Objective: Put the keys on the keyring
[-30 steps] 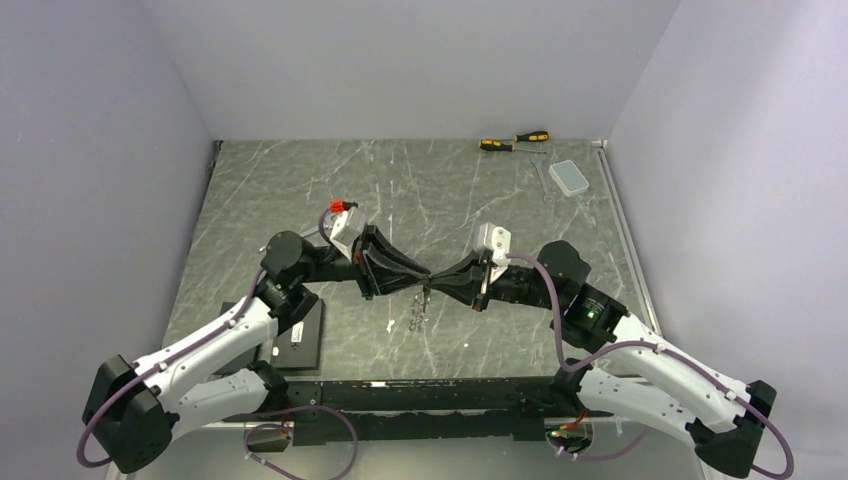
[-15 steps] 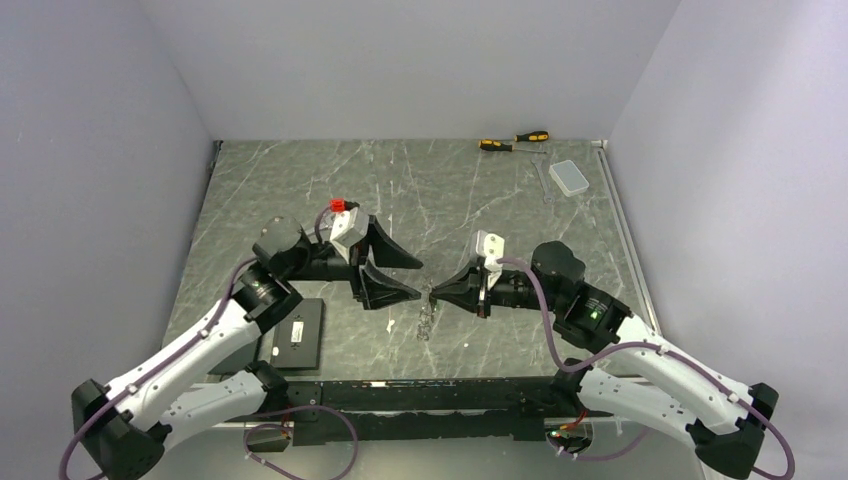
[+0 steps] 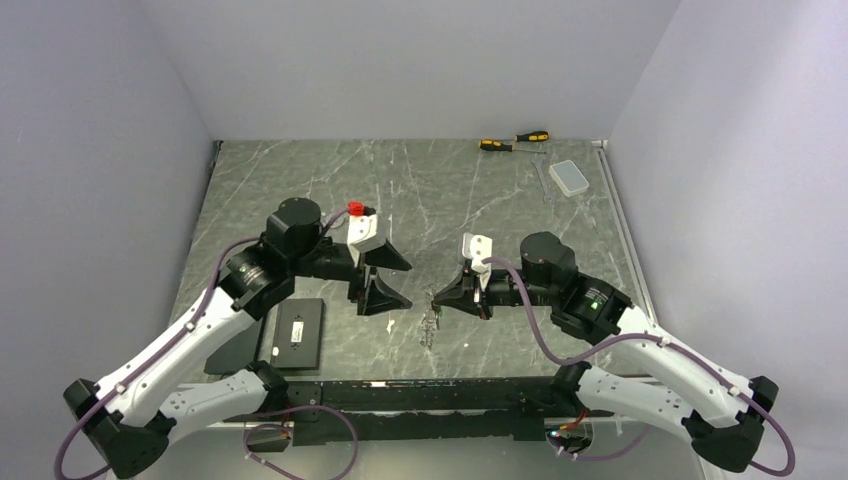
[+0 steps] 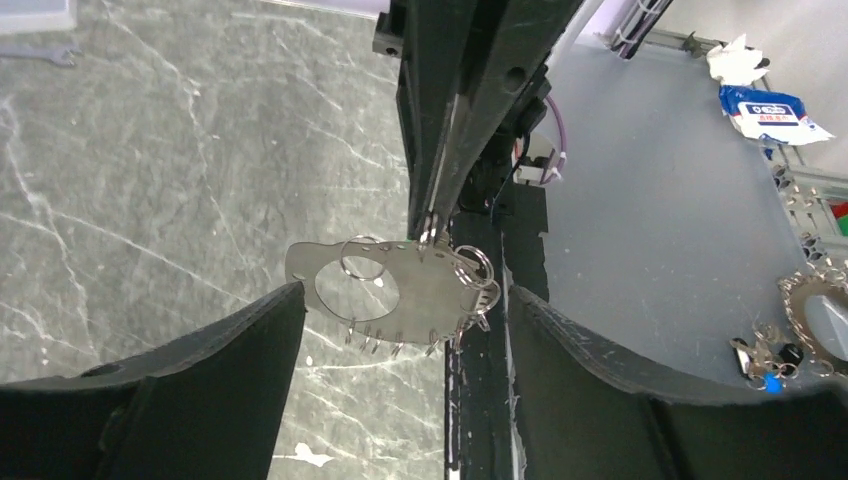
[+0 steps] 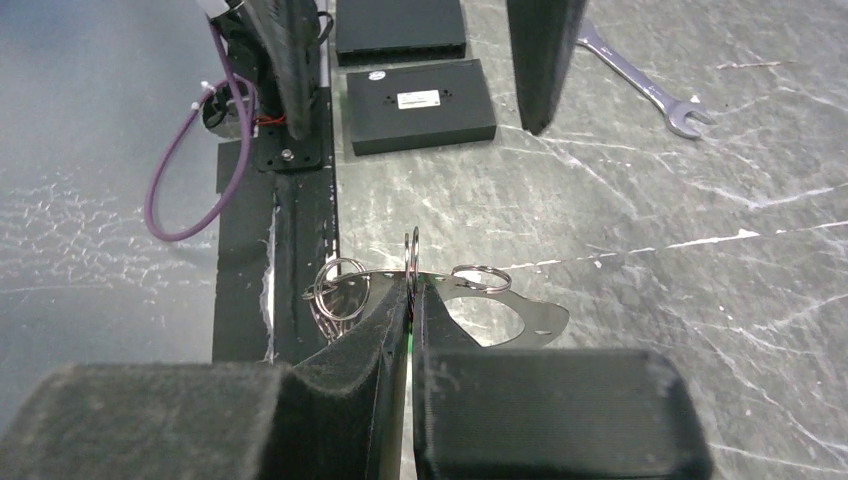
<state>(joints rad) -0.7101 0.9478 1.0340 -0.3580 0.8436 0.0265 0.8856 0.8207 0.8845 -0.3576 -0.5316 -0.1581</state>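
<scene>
**A:** Start with the right wrist camera. What sits nearest the lens?

**B:** The right gripper. Its padded fingers are pressed tight on the rim of the keyring, a flat silvery plate with small wire rings hooked on it. It is in the lower middle of the frame, above the marble table.

**A:** And farther off?

**B:** Two black boxes at upper centre and a wrench at upper right. This view shows the pinch itself.

**A:** The left wrist camera?

**B:** The left gripper has its two dark fingers spread wide at the lower corners, holding nothing. The keyring hangs between them, and I cannot tell whether its ends brush them. This view alone shows the plate's toothed lower edge.

**A:** From overhead?

**B:** At mid-frame the spread left gripper sits just left of the clamped right one, and the keyring is only a small glint below their tips. Far off at upper right lie the screwdrivers, which neither wrist view catches, and a pale box.

**A:** The key?

**B:** Too small to pick out.
</scene>
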